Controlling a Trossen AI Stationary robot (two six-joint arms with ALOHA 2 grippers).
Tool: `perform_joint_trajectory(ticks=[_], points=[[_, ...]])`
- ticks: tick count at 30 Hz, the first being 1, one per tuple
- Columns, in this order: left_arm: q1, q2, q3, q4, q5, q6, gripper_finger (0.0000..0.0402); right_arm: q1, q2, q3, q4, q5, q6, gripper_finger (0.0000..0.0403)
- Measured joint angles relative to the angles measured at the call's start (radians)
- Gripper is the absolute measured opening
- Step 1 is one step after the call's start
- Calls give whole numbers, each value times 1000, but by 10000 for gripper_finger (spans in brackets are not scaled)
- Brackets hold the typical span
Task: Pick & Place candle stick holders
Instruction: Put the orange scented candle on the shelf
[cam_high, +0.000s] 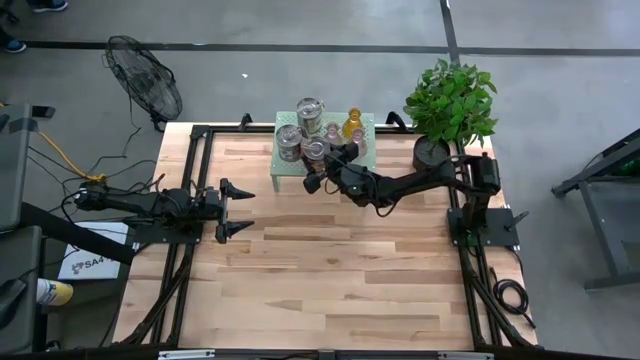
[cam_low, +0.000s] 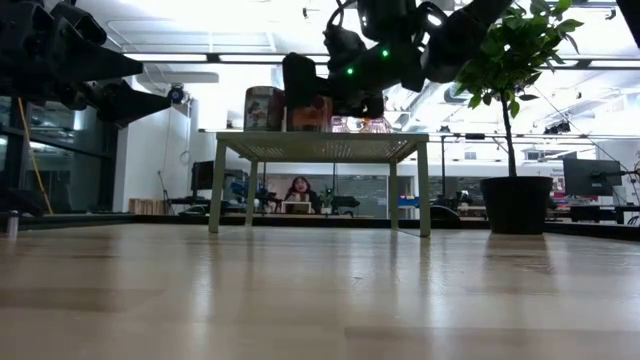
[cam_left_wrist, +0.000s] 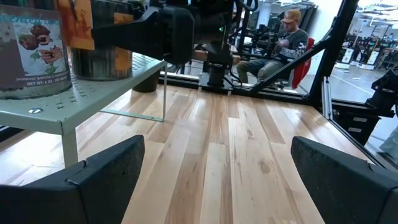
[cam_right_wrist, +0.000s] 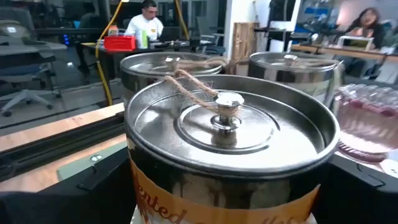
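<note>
The mint-green stand (cam_high: 285, 170) at the table's far middle carries three silver lidded holders, pinkish glass holders (cam_high: 334, 130) and an amber one (cam_high: 352, 125). My right gripper (cam_high: 326, 168) reaches over the stand's near edge. It is closed, with one finger on each side of the nearest silver holder (cam_right_wrist: 230, 130), which stands upright on the stand (cam_low: 310, 112). The other two silver holders (cam_right_wrist: 168, 68) (cam_right_wrist: 292, 65) stand behind it, and a pink glass (cam_right_wrist: 367, 118) beside it. My left gripper (cam_high: 235, 208) is open and empty above the table's left part. My right gripper has its two fingers (cam_right_wrist: 93, 180) level at the side wall of the nearest silver holder (cam_right_wrist: 161, 186), one on each side, coming from the table's right. Whether they touch the wall I cannot tell. The holder stands on the stand.
A potted green plant (cam_high: 450, 105) stands at the table's far right, beside the stand. A floor fan (cam_high: 145, 80) is off the far left corner. Bare wooden table (cam_high: 330, 270) lies in front of the stand. People sit in the room beyond the table.
</note>
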Motion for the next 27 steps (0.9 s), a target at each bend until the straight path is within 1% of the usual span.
perform_joint_trajectory(ticks=[3,8,12,20,27], points=[[0,0,0,0,0,0,399,-12,0,1,-17,-26,29,356],[0,0,0,0,0,0,399,-24,-1,2,-26,-58,32,356],[0,0,0,0,0,0,399,-30,-1,2,-30,-73,-3,357],[0,0,0,0,0,0,399,-30,-2,3,-42,-63,-30,379],[0,0,0,0,0,0,399,-30,-2,2,-45,-66,-33,384]])
